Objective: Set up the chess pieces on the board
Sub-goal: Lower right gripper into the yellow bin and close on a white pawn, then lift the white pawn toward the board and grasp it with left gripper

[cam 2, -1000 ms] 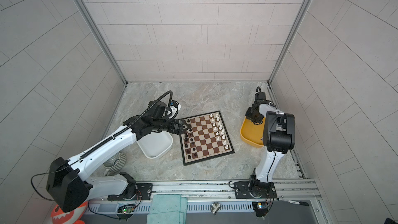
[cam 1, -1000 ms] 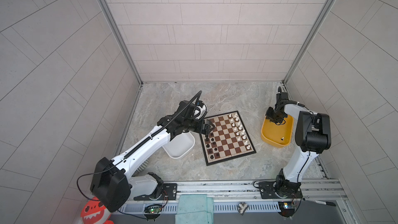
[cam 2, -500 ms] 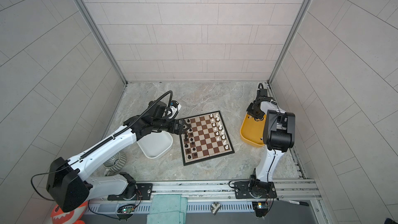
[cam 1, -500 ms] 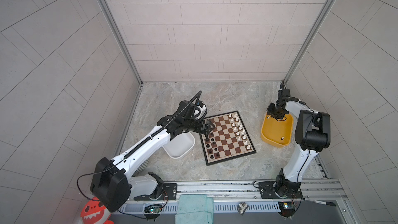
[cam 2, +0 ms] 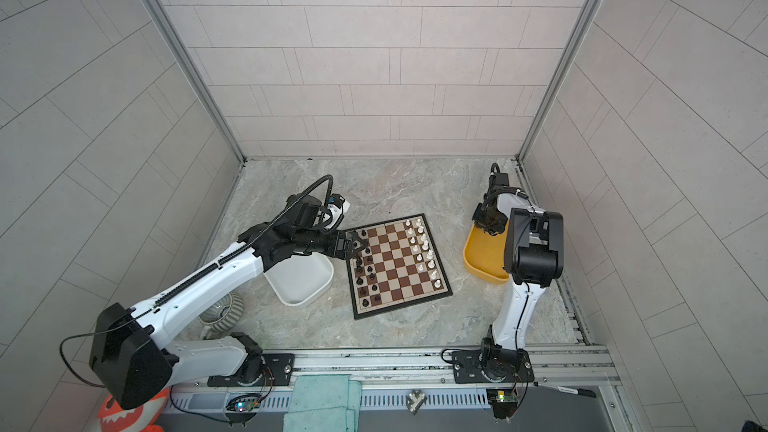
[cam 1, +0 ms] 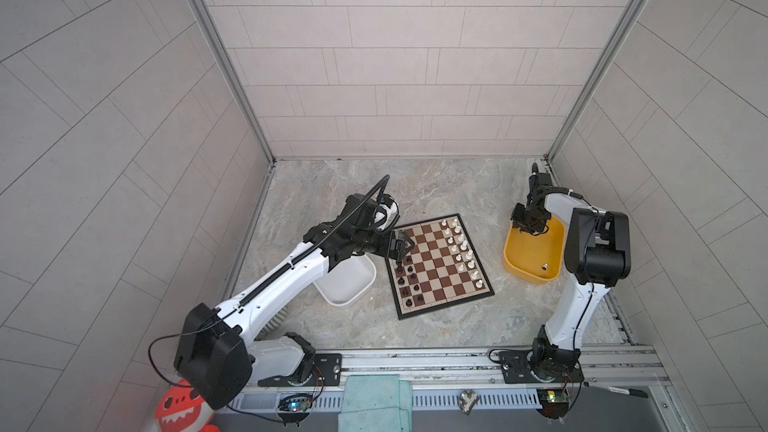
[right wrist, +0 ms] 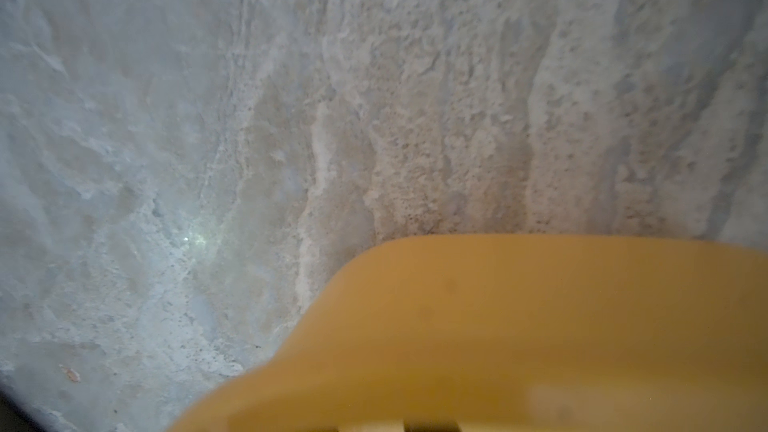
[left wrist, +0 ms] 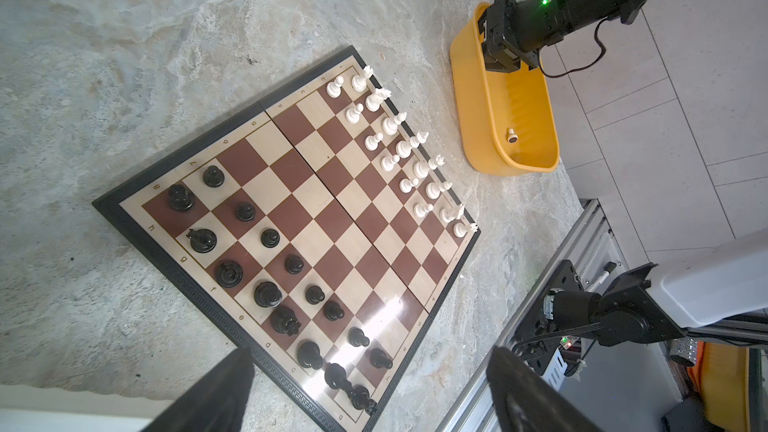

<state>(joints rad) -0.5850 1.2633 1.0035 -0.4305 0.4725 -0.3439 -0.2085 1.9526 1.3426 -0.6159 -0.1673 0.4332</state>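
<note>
The board [cam 1: 446, 308] lies on the marble floor, seen in both top views [cam 2: 399, 305]. Black chess pieces [cam 1: 409, 280] stand along its left two rows, white ones [cam 1: 459, 247] along its right two rows. My left gripper [cam 1: 404, 243] hovers open over the board's far left corner, and in the left wrist view its gripper [left wrist: 372, 353] spans the black pieces [left wrist: 266, 292] with nothing between the fingers. My right gripper [cam 1: 527, 228] dips into the far end of the yellow tub [cam 1: 519, 259]; its jaws are hidden. One white pawn [cam 1: 544, 266] lies in that tub.
A white tub [cam 1: 347, 284] sits left of the board, under the left arm. Tiled walls close in three sides. A metal rail [cam 1: 415, 361] runs along the front, with a teal cloth [cam 1: 374, 403] below it. A grey ribbed object [cam 2: 220, 313] lies under the left arm.
The right gripper drew back a little over the yellow tub's far end, then came forward and down again. The left arm has not moved.
</note>
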